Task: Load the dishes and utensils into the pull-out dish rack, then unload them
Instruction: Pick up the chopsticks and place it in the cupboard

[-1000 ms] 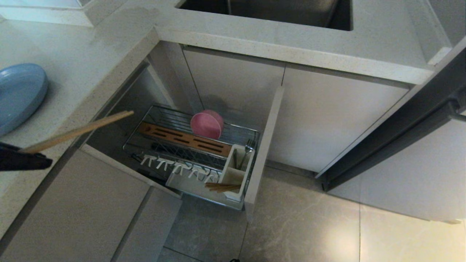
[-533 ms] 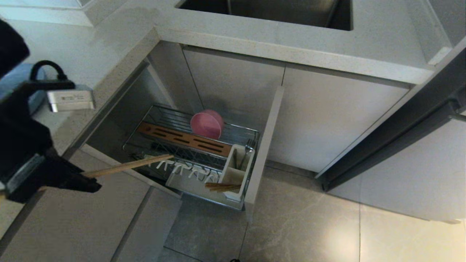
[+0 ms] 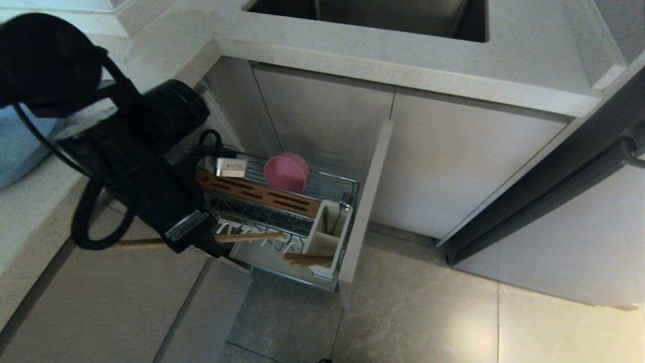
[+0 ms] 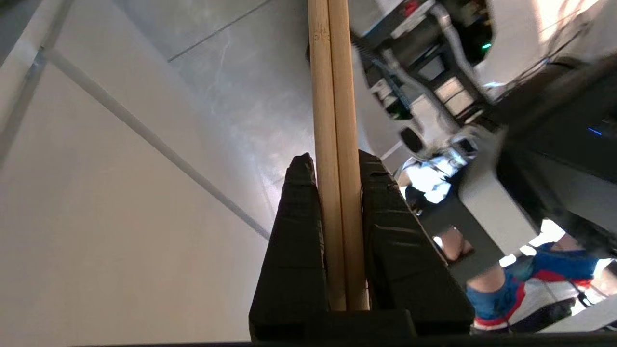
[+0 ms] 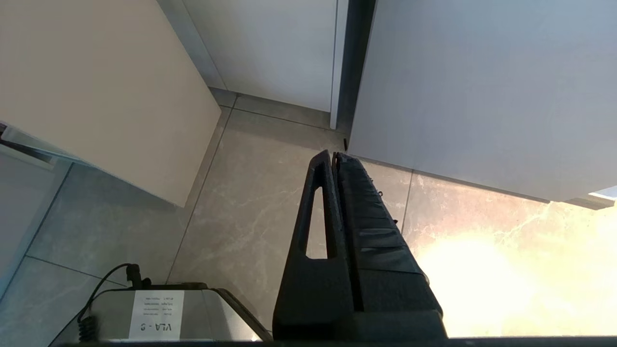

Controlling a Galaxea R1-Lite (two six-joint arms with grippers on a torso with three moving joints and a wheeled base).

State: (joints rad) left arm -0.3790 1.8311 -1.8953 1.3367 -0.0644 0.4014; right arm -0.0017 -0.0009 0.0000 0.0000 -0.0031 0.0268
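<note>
You're looking at a kitchen corner: pale speckled tabletop (image 3: 352,65) wrapping around a sink, grey tiled floor below, and the pull-out dish rack (image 3: 282,212) slid out from under the counter with its beige front panel facing right.

My read is you're in the loading half, on the utensils. The pink bowl (image 3: 286,173) is already standing on edge in the wire basket behind the slotted wooden strip (image 3: 259,192), and one pair of sticks (image 3: 308,259) lies across the near end of the white caddy (image 3: 327,237). The blue plate (image 3: 17,151) is on the tabletop at far left, half hidden behind the arm, so that one isn't loaded yet.

Your left tool (image 4: 337,164) is clamped nearly shut on the chopsticks (image 3: 252,237), the two sticks pinched side by side between the black pads, as the wrist view shows. In the head view the tool sits low in front of the rack's left end, the sticks lying roughly level with their free end over the row of white pegs (image 3: 257,236), pointing toward the caddy but short of it.

Next move, I'd guess: carry the tips on to the caddy, tilt them down into a compartment, then let go. Watch that the long tail end doesn't snag the cabinet.

The right tool (image 5: 335,159) is parked, closed and empty, pointing at the floor.
</note>
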